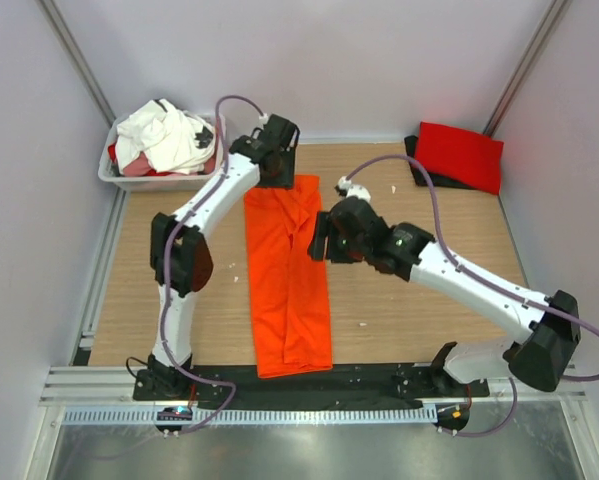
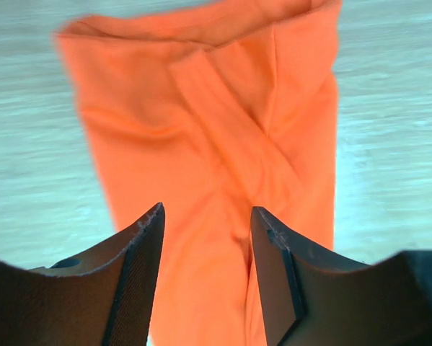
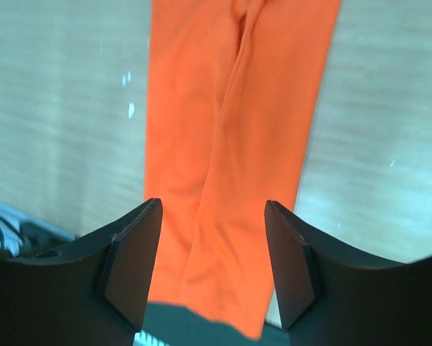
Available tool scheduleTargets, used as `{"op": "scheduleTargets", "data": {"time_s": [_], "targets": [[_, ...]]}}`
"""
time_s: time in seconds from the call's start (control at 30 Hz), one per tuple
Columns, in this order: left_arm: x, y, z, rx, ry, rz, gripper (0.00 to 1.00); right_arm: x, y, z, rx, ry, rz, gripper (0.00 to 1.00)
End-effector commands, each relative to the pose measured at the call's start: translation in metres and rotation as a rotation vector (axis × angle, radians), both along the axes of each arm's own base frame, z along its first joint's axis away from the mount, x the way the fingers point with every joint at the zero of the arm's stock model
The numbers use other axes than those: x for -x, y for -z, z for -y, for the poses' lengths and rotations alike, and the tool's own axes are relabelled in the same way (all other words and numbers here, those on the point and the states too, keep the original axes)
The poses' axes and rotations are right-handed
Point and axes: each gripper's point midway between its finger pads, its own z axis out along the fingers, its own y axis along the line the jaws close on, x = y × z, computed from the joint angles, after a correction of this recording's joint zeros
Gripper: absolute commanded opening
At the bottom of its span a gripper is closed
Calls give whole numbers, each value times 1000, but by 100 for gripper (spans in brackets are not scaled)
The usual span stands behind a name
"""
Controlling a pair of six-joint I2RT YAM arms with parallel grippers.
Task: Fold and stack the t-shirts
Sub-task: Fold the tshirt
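White plastic tub (image 1: 112, 172) sits at the far left corner of the wooden worktop (image 1: 419, 310), heaped with crumpled white t-shirts (image 1: 164, 135); a little red cloth (image 1: 164, 172) shows beneath them at the tub's near wall. Just right of the tub, the left arm (image 1: 194, 215) reaches from the near edge to the far edge. The left end effector (image 2: 207, 216) hangs over the far end of the orange t-shirt (image 1: 287, 290), its fingers moderately apart with nothing between them, and the wrist view shows only orange cloth below the gap.

The orange t-shirt lies flat along the middle of the worktop, folded lengthwise into a long narrow strip that runs from near the far edge to the near edge. Its near end laps onto the black base strip (image 1: 379, 380) there. A diagonal flap crosses the strip's far half, and a lengthwise crease runs down its centre.

The right arm (image 1: 469, 280) comes in from the near right corner. The right end effector (image 3: 213, 205) hovers beside the shirt's right edge, about midway along it, with fingers spread fairly wide and empty, clear of the cloth.

At the far right corner a folded red t-shirt (image 1: 461, 155) rests on a black cloth (image 1: 426, 175), well apart from the orange one
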Motion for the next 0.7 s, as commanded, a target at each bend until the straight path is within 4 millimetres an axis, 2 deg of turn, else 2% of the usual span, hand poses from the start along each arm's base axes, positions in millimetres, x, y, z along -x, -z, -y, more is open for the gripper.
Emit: {"op": "scheduleTargets", "data": {"time_s": [0.0,0.03,0.07,0.1,0.13,0.17,0.2,0.23,0.27,0.3,0.33,0.37,0.4,0.43,0.47,0.53,0.57,0.6,0.63,0.67], "targets": [[38,-86,-44,20,-42,86,54,-47,-12,5,-21,40,60,65],[49,-94,-51,23,-55,97,54,-65,-17,12,-38,74,67,63],[63,-120,-60,53,-66,152,56,-75,-12,11,-34,81,58,63],[76,-121,-66,60,-68,150,57,-84,-13,8,-44,79,65,63],[93,-103,-73,44,-64,103,57,-100,-21,11,-54,92,86,62],[113,-120,-82,72,-65,132,57,-111,-7,7,-37,89,64,62],[125,-118,-87,77,-68,126,57,-121,-6,5,-44,88,66,61],[145,-92,-92,69,-58,58,58,-131,-13,-2,-64,65,75,59],[163,-107,-99,105,-53,105,60,-144,-7,0,-60,77,63,58],[173,-103,-104,109,-54,101,61,-154,14,-3,-34,71,21,58],[185,-96,-110,110,-65,95,63,-165,10,-11,-58,53,24,57],[201,-77,-118,96,-78,54,65,-173,16,-11,-68,50,6,57],[215,-81,-123,124,-79,76,66,-183,36,-14,-60,50,-22,57],[224,-77,-125,135,-77,68,66,-193,38,-15,-73,55,-21,57],[238,-62,-125,151,-63,21,68,-198,44,-17,-87,52,-38,57],[258,-63,-129,191,-55,35,70,-214,64,-19,-111,56,-77,57],[262,-70,-131,207,-52,62,70,-220,72,-19,-109,62,-81,58],[267,-68,-135,204,-52,69,71,-225,74,-20,-138,51,-86,58],[273,-78,-141,221,-53,122,71,-229,76,-22,-152,46,-90,57],[277,-81,-145,219,-57,139,71,-232,87,-23,-159,40,-108,58]]}}
